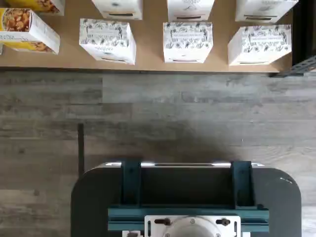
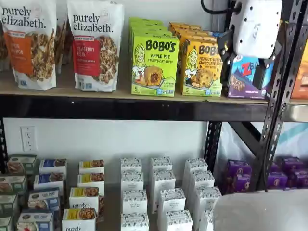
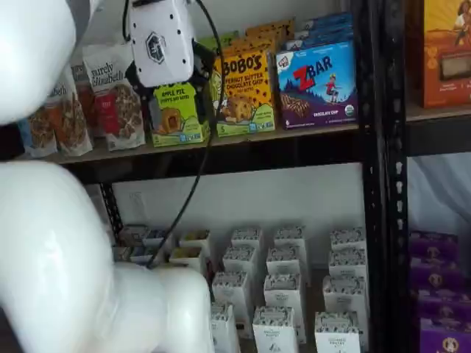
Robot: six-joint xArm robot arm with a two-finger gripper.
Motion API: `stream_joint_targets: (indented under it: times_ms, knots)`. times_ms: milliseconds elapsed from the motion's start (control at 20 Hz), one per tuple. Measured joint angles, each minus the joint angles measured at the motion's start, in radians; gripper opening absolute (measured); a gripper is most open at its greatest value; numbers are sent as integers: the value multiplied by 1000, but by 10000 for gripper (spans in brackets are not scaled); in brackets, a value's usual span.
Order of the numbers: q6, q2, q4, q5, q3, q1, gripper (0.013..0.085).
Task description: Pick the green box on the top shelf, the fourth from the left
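Across both shelf views runs the top shelf (image 2: 120, 91) (image 3: 221, 141), a tan board with a thick black front rail on a black rack. On it, from the left, stand tall white granola bags (image 2: 96, 45) (image 3: 114, 95), then the green box (image 2: 154, 65) (image 3: 176, 114), then a yellow-orange box (image 2: 201, 67) (image 3: 246, 92), then a blue box (image 2: 243, 77) (image 3: 316, 84). The green box stands upright at the shelf's front edge, a narrow gap from the yellow-orange box on its right, with more green boxes in a row behind it.

One shelf view shows the green box whole, with its cartoon girl and oat bite; in the other its upper part is hidden behind the gripper's white body. That view also shows the big white arm (image 3: 44, 243) filling the near left, and a black cable (image 3: 195, 176) hanging down past the shelf rail. An orange box (image 3: 445, 51) at the far right shows plainly only there.

The gripper (image 2: 246, 61) (image 3: 168, 79) hangs in front of the top shelf in both shelf views. Black fingers (image 2: 225, 53) show below the white body, and the jaws stand at their widest, closed on nothing.

Below, rows of small white cartons (image 2: 161, 197) (image 3: 280, 287) fill the lower level, with purple boxes (image 2: 238, 175) (image 3: 441, 294) to their right. The wrist view shows only this lower part from above: white cartons (image 1: 187, 42) on a tan board (image 1: 148, 57), grey wood-look floor (image 1: 158, 113), and the dark mount (image 1: 187, 197) with teal brackets.
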State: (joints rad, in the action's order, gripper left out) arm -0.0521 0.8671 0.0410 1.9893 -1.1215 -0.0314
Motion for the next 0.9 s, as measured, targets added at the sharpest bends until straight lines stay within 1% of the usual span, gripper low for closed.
stream_joint_targets:
  times_ms: [100, 500, 750, 900]
  knots:
    - [10, -5, 22, 9, -4, 21, 850]
    - [13, -3, 30, 6, -3, 26, 850]
    - [0, 1, 39, -20, -1, 14, 850]
    - [-26, 2, 34, -43, -2, -16, 850]
